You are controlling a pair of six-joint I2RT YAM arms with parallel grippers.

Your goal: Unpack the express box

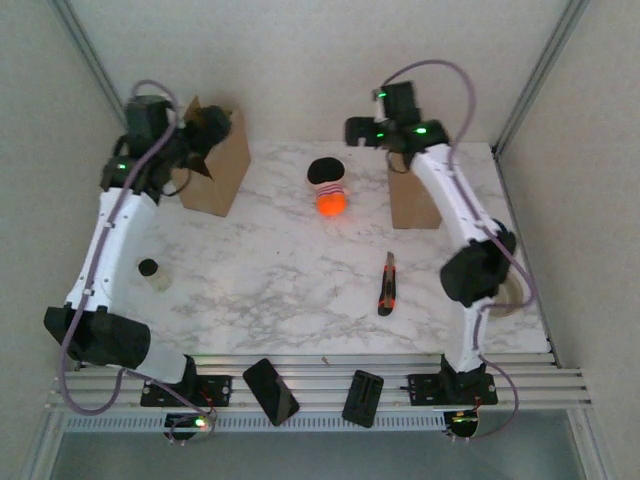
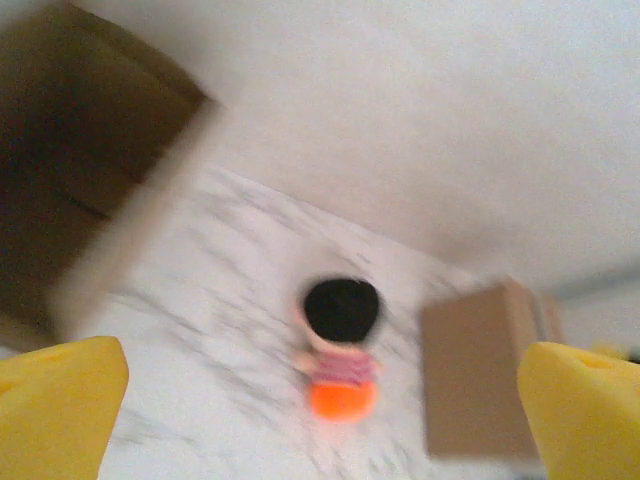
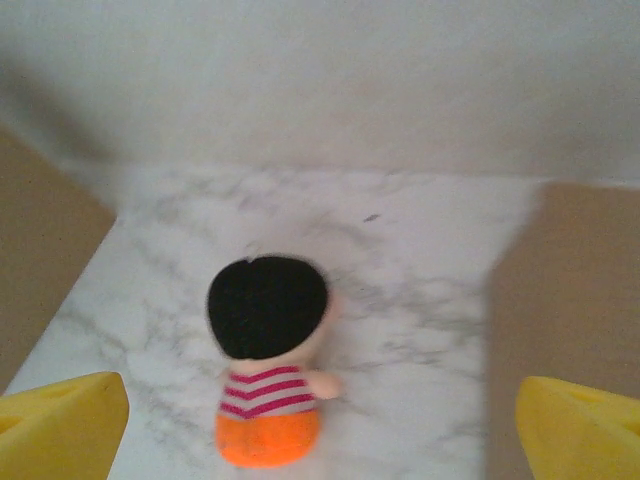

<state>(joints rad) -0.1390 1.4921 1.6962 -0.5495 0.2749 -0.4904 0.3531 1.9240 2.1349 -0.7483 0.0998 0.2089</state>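
The doll (image 1: pixel 328 187) is out, between the open box (image 1: pixel 215 170) and the other box (image 1: pixel 412 200). Our left gripper (image 1: pixel 208 128) and right gripper (image 1: pixel 358 131) hold nothing, jaws wide apart. We think more may be inside.

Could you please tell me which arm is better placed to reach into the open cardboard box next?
Left, probably. The left gripper is open right at the mouth of the open box; the right gripper sits far off, beside the other box.
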